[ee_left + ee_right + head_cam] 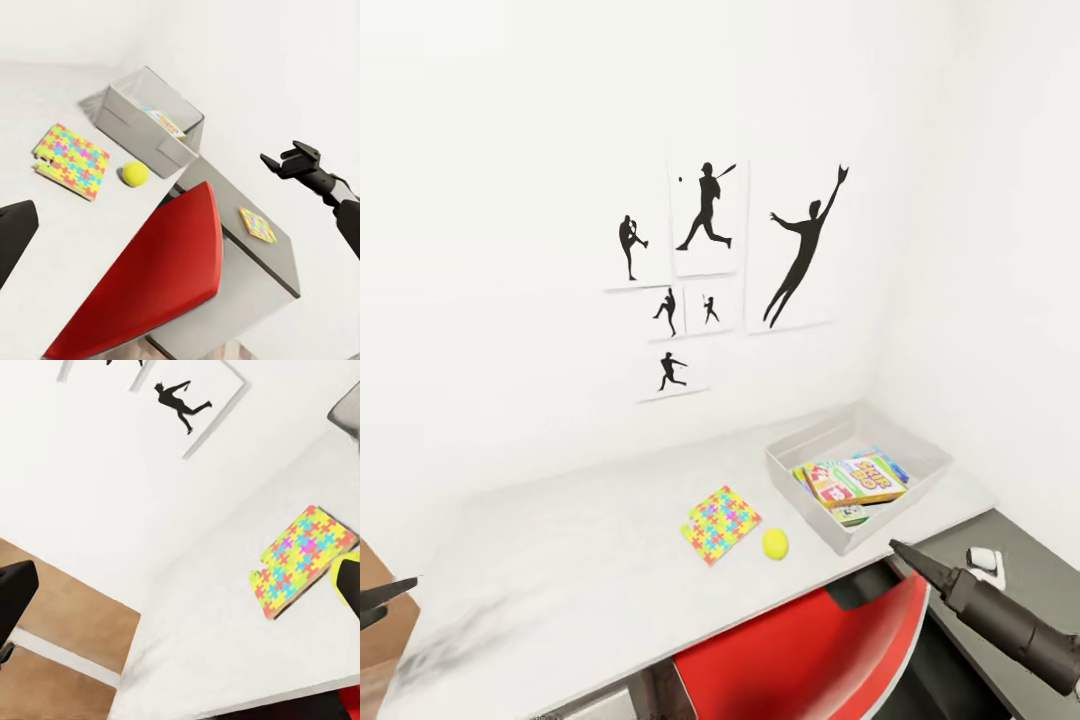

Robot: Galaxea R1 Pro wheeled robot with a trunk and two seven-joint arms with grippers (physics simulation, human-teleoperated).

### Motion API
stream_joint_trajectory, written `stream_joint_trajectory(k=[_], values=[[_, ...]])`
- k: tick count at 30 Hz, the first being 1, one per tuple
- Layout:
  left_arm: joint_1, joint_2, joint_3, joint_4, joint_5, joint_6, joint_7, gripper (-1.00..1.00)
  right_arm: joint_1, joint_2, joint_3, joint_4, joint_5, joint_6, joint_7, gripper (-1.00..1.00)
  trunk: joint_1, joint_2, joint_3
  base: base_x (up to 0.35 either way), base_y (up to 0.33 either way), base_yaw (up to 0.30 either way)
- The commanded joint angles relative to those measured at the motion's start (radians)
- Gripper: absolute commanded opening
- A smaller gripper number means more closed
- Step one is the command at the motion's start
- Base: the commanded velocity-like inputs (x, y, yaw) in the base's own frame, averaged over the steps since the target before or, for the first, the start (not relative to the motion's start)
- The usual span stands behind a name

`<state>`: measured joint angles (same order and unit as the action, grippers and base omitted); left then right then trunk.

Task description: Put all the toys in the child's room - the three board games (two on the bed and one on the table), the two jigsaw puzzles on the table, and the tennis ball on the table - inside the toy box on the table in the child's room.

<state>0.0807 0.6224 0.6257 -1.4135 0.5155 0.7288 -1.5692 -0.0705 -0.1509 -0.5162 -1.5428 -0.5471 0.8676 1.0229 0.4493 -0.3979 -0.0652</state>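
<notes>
— Where are the toys?

— The toy box [920, 470] sits at the far right of the counter [590, 560], against the wall. The Skip-Bo board game [857, 478] lies inside it on top of other colourful boxes. One jigsaw puzzle [721, 523] lies flat on the counter just left of the box, and the tennis ball [775, 543] rests between them, nearer the front edge. A second jigsaw puzzle [257, 224] lies on the lower grey side section [262, 247].

— And the grippers?

— The right gripper [292, 160] hangs empty, fingers spread, above that lower section beside a red chair [800, 650]. The left gripper [385, 600] is at the counter's left end, fingers wide apart, holding nothing.
</notes>
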Motion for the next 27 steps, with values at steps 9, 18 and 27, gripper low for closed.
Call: stream_joint_trajectory(k=[9,18,27], values=[[0.001,0.001,0.0,-0.001,0.002,0.011,-0.002,1.0,-0.194,-0.003,0.123,-0.002,0.005,0.171,-0.329,1.0,0.001,-0.002,-0.002,-0.111,0.014,0.288],[0.001,0.001,0.0,-0.001,0.003,0.011,-0.002,1.0,-0.445,0.004,0.351,0.064,0.002,0.18,-0.586,1.0,0.001,-0.002,-0.007,-0.122,0.043,0.282],[0.001,0.002,0.001,-0.001,0.002,0.011,-0.002,1.0,-0.646,0.012,0.405,0.334,0.004,0.18,-0.672,1.0,0.001,-0.002,-0.015,-0.006,0.002,0.262]])
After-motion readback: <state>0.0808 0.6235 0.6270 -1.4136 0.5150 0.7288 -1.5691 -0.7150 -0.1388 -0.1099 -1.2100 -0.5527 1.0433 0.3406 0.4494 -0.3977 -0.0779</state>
